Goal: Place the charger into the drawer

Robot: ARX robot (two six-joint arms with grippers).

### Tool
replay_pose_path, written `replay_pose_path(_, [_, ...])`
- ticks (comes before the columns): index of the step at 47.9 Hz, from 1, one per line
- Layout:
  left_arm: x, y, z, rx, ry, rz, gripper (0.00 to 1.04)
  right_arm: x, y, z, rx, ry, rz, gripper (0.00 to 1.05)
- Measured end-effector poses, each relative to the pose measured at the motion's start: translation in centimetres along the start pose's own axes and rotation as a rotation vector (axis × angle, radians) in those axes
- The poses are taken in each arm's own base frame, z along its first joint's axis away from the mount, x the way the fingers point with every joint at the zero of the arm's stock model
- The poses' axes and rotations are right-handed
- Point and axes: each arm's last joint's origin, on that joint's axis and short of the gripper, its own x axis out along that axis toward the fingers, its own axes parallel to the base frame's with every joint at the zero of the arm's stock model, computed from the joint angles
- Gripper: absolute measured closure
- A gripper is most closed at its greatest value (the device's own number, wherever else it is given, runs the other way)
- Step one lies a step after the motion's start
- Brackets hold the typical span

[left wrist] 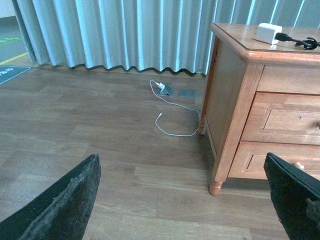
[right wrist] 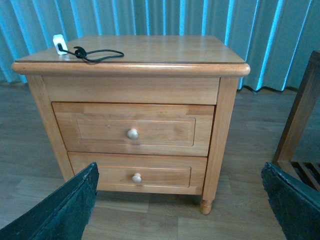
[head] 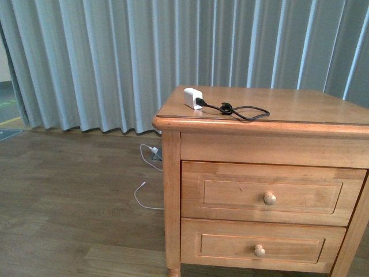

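The charger point(head: 193, 98) rests on the top of the table point(head: 311, 107), near the top's front left corner as the front view shows it. Its white cube stands on the wood. Its black cable point(head: 242, 111) runs to the right from the cube in a loose coil and lies flat on the top.

The drawer point(head: 230, 193) is the upper of two in the front of the table, directly below the top. It is fully closed, with its front flush to the frame. Its round pale knob point(head: 269, 198) sits at the centre of the recessed panel. The lower drawer point(head: 219, 247) is also closed.

The left tool point(left wrist: 181, 157) is spread wide and holds nothing. It hangs over the floor point(left wrist: 75, 125), well apart from the left side of the table. The right tool point(right wrist: 179, 166) is also spread wide and empty, facing the front of the table and clear of it.

A thin white cable point(left wrist: 175, 120) lies on the floor beside the table. A pleated curtain point(head: 86, 57) hangs behind.
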Motion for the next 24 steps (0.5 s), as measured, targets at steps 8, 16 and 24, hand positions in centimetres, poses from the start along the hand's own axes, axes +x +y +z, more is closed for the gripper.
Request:
replay_pose_path(8, [0.0,0.0,0.0,0.0,0.0,0.0,0.06,0.0,0.0,0.0,0.0,0.0,0.0,0.08])
replay_pose_path(16, [0.0,0.0,0.0,0.0,0.0,0.0,0.06,0.0,0.0,0.0,0.0,0.0,0.0,0.08])
replay_pose_path(24, [0.0,0.0,0.0,0.0,0.0,0.0,0.06,0.0,0.0,0.0,0.0,0.0,0.0,0.08])
